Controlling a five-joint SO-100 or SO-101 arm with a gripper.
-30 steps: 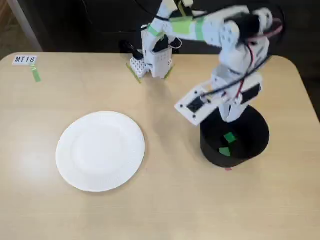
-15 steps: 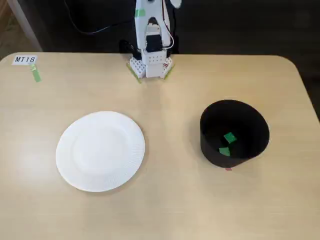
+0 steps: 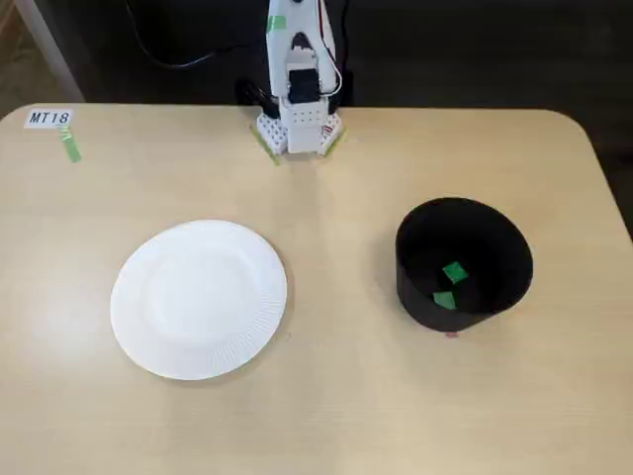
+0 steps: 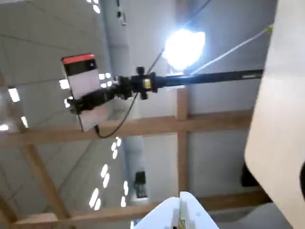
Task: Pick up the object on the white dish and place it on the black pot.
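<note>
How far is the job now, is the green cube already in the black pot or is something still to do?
It looks done. The white dish is bare in the fixed view, and two small green pieces, a green cube and a flatter one, lie inside the black pot. Nothing is in hand: the arm is folded at its base, and the wrist view faces the ceiling. Nothing visible remains.

A white paper plate (image 3: pixel 199 299) lies bare at left on the tan table (image 3: pixel 336 198). At right, the black pot (image 3: pixel 463 265) holds a green cube (image 3: pixel 455 272) and a flatter green piece (image 3: pixel 444 299).
</note>
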